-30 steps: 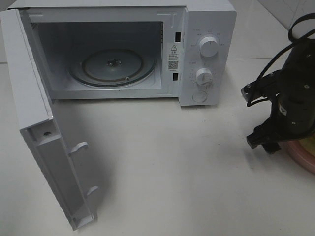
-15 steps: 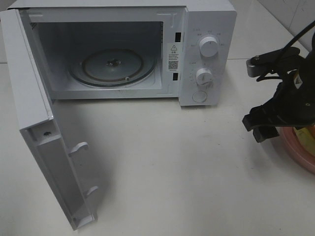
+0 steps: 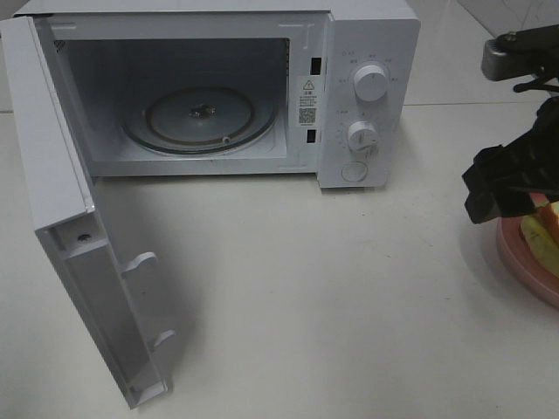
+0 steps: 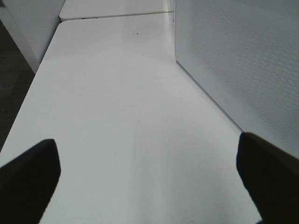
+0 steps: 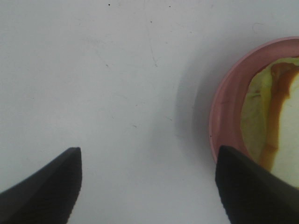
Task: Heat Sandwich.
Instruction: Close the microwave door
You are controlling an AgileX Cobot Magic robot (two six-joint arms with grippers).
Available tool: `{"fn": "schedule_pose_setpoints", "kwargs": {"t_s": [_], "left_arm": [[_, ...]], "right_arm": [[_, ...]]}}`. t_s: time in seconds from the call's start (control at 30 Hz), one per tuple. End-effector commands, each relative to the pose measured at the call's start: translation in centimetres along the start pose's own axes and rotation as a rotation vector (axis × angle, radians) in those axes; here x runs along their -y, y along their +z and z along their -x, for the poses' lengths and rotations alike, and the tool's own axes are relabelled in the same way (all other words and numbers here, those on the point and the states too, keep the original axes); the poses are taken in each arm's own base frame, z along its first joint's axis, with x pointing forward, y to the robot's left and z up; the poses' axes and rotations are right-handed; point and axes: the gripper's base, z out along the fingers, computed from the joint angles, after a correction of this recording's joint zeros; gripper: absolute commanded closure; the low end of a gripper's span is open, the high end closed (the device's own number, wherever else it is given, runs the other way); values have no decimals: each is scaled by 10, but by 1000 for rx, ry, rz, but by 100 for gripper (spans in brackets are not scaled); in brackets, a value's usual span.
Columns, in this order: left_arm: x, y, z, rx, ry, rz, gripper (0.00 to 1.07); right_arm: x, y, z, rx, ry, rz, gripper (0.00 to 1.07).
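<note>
The sandwich (image 3: pixel 543 234) lies on a pink plate (image 3: pixel 517 258) at the table's right edge, half cut off by the frame. In the right wrist view the sandwich (image 5: pixel 273 116) shows pale bread with a brown crust line, inside the plate's pink rim (image 5: pixel 223 116). My right gripper (image 3: pixel 489 202) hangs just left of the plate and above the table. It (image 5: pixel 147 186) is open, with only bare table between its fingers. The white microwave (image 3: pixel 367 96) stands at the back with its door (image 3: pixel 79 262) swung wide open and the glass turntable (image 3: pixel 201 118) bare. My left gripper (image 4: pixel 149 182) is open over bare table, beside a white perforated wall (image 4: pixel 243 60).
The open door juts toward the front left of the table. Two dials (image 3: pixel 370 84) and a button sit on the microwave's right panel. White table (image 3: pixel 332 305) stretches between the microwave and the plate. Another table edge (image 4: pixel 112 11) shows beyond in the left wrist view.
My right arm has risen and shifted right, uncovering part of the sandwich on the plate. The microwave, its door and the plate have stayed put.
</note>
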Motion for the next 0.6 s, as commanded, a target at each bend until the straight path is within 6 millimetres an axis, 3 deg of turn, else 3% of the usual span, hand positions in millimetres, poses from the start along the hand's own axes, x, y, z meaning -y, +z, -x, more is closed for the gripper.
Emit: {"fn": "schedule_pose_setpoints", "kwargs": {"t_s": [0.03,0.6], "left_arm": [[0,-2,-1,28,-5,5,9],[0,-2,-1,28,-5,5,9]], "right_arm": [[2,-12,-4,21,-4,0,31],[15,-85,-47,158,17,-8,31]]}}
